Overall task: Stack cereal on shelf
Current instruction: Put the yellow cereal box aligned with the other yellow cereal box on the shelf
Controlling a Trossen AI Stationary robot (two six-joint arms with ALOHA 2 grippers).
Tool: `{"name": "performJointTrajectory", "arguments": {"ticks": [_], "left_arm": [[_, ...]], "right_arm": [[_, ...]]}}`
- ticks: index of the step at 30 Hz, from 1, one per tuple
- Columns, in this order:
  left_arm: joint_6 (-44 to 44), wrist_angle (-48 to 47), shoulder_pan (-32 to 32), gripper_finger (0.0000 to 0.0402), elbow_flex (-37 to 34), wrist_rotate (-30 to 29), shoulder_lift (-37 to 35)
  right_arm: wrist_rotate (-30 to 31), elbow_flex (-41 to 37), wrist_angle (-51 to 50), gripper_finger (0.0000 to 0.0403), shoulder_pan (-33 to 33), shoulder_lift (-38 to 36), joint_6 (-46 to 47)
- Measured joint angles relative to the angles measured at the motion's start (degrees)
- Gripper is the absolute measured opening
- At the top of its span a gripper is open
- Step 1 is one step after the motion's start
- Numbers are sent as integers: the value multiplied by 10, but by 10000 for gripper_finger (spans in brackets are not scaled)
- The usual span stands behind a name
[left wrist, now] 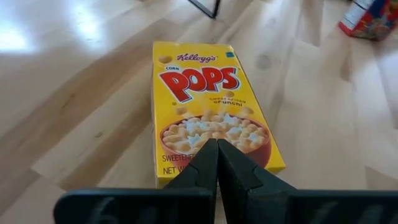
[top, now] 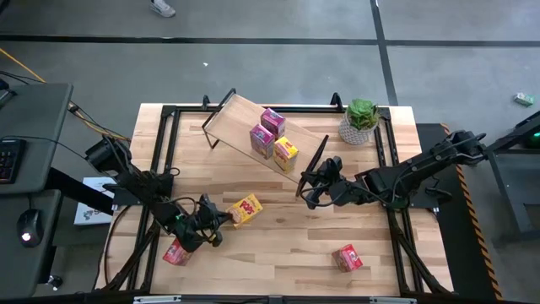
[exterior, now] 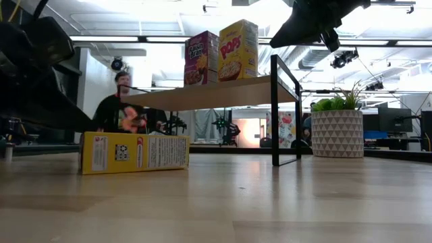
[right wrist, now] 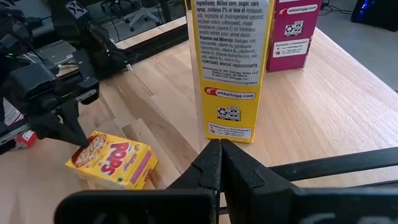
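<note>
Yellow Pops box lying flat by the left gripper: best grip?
Take the yellow Pops box across its two long side edges, coming from above. It lies face-up on the table, so only the thin sides offer opposing faces. The left gripper, shut now, must open first.

Colours on the surface [top: 278,245]: light wood grain.
Flat box [left wrist: 208,109] yellow, red "POPS", bowl print. Shelf [top: 245,118] pale plank, black wire ends; holds two magenta boxes [top: 272,121], one yellow box [top: 285,153]. Two red boxes [top: 347,257] near front edge. Plant [top: 362,113] green, pot [exterior: 337,133] white with triangle pattern. Both tools [top: 308,192] black.
</note>
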Motion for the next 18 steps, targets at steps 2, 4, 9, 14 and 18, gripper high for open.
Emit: {"name": "performJointTrajectory", "arguments": {"ticks": [2,4,9,14,18], "left_arm": [[0,0,-7,0,0,9,-1],[0,0,-15,0,0,9,-1],[0,-6,-25,0,0,1,-20],[-15,-8,-38,0,0,3,-27],[-45,-28,-44,0,0,-1,-23]], "right_arm": [[0,0,0,0,0,0,0],[0,0,0,0,0,0,0],[0,0,0,0,0,0,0],[0,0,0,0,0,0,0],[0,0,0,0,0,0,0]]}}
